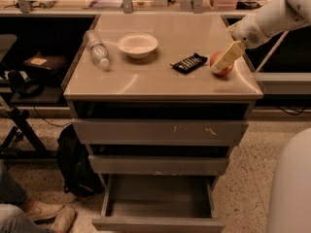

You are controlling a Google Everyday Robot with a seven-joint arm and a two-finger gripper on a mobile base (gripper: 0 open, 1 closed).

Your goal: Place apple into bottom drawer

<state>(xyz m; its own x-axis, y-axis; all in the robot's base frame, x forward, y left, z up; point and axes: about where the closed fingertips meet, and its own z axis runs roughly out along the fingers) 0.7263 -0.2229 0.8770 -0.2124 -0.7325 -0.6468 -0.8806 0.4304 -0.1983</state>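
The red-orange apple (219,65) sits on the cabinet top (160,79) near its right edge. My gripper (225,58) hangs from the white arm at the upper right, with its pale fingers (228,55) down over the apple and covering part of it. The bottom drawer (158,205) is pulled out below the two upper drawers, and its tray holds nothing.
On the cabinet top lie a clear plastic bottle (97,48), a white bowl (138,44) and a dark snack packet (189,62). A black bag (77,161) leans on the floor at the left. A person's shoes (46,216) are at the bottom left. The robot's white body (290,188) fills the lower right.
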